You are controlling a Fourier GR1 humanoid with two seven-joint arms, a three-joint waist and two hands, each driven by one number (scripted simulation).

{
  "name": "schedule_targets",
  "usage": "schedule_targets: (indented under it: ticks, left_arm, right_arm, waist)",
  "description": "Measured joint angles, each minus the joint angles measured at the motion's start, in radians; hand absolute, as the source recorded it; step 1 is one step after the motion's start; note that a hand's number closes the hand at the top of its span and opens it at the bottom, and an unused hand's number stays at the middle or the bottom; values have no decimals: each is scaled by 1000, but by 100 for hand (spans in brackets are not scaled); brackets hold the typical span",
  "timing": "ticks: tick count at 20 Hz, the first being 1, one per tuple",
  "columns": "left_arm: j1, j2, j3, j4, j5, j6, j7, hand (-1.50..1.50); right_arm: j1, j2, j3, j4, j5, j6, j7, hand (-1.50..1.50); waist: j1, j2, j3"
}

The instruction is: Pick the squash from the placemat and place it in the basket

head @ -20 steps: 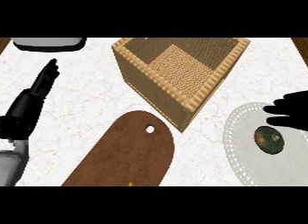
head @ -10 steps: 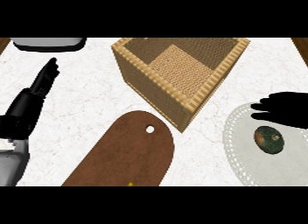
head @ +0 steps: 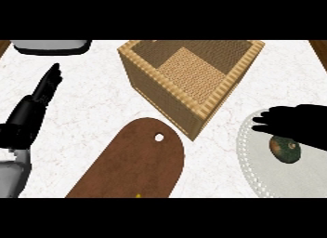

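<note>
White marbled tabletop (head: 97, 116) fills the view, with wood edging at both upper corners. On it stand a woven basket (head: 193, 76), a brown cutting board (head: 135, 162) with a hanging hole, and a pale lacy placemat (head: 283, 179) at the right. A grey appliance (head: 51, 45) sits at the far left edge.

The squash (head: 286, 149), dark green and mottled, lies on the placemat, partly under the right robot hand (head: 300, 123). That robot hand hovers over it with fingers spread toward the left, released and not yet clasping anything. The left robot hand (head: 32, 109) rests open at the left, fingers straight, pointing up.

The risk, as I judge it, is a grasp closing off-centre: the round squash could roll across the placemat toward its rim. Lifting low could also clip the basket's near corner, which juts toward the placemat. Open room lies between placemat and basket wall; the cutting board crowds the lower route, so a high path looks safer.
</note>
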Motion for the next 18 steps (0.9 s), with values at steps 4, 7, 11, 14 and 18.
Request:
schedule_targets:
  ticks: [4,7,11,14,18]
  left_arm:
    - [-8,-10,16,-1,-5,-11,15,0]
    - [9,-15,25,-22,-12,-22,14,0]
    - [-14,-25,38,9,-26,-32,4,0]
    - [-8,-35,45,0,-34,-37,8,0]
    - [7,-44,58,-14,-43,-51,4,0]
  right_arm:
    - [22,27,-6,61,78,-53,-58,-150]
    - [28,54,-13,107,127,-83,-96,-150]
    - [35,96,-14,167,187,-129,-145,-150]
    - [60,128,-24,184,224,-163,-171,-150]
    - [68,171,-54,212,270,-177,-195,-150]
  waist:
    - [-4,-1,0]
    - [-5,-2,0]
    - [-6,-2,0]
    - [-7,-2,0]
    - [-8,-3,0]
